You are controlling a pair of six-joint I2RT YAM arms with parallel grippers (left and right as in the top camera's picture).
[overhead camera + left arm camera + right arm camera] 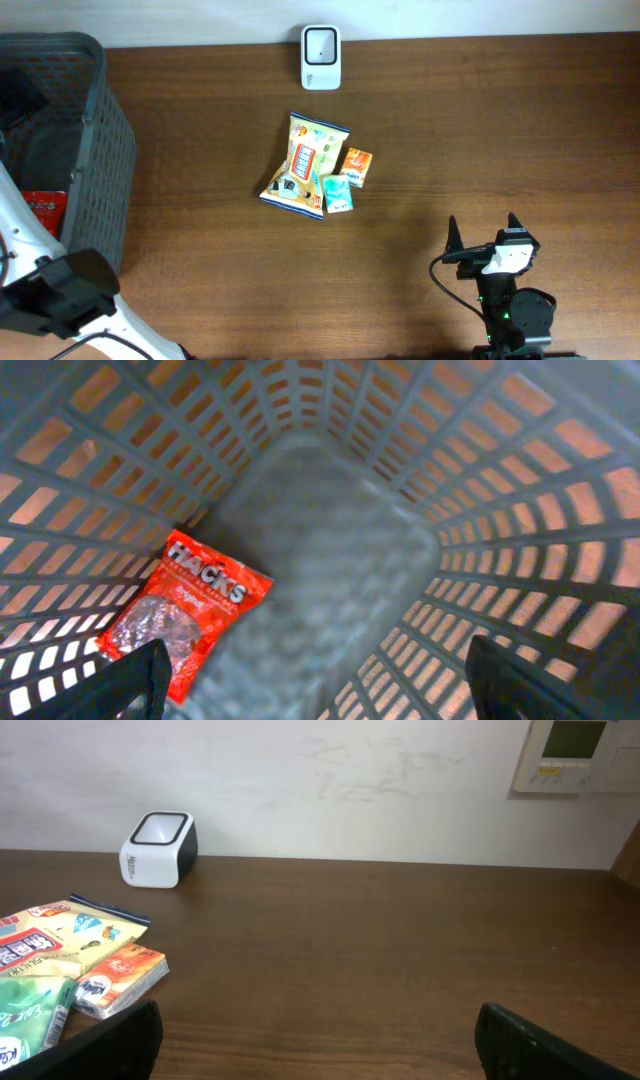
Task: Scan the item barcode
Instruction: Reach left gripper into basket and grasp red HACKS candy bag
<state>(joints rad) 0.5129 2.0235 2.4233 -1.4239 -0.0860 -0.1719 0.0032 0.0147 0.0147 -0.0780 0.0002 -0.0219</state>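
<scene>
The left gripper (330, 685) hangs inside the grey basket (100, 150) at the left edge of the top view. Its 2 fingers are spread wide and hold nothing. A red bag (190, 615) lies flat on the basket floor, at the lower left of the left wrist view. Its bottom corner goes behind 1 finger, and I cannot tell if they touch. The right gripper (483, 238) sits at the lower right of the top view, also spread wide and empty. In the middle of the brown table (500, 120) are 3 things bunched together: a yellow snack bag (303, 165), a small orange box (356, 165) and a green packet (337, 193). I think 1 of these gets scanned next. They lie up and to the left of the right gripper, which looks like the nearer one. The snack bag's long side runs up and down the picture, leaning a little. The white scanner (321, 57) stands just above the bunch, at the top middle.
</scene>
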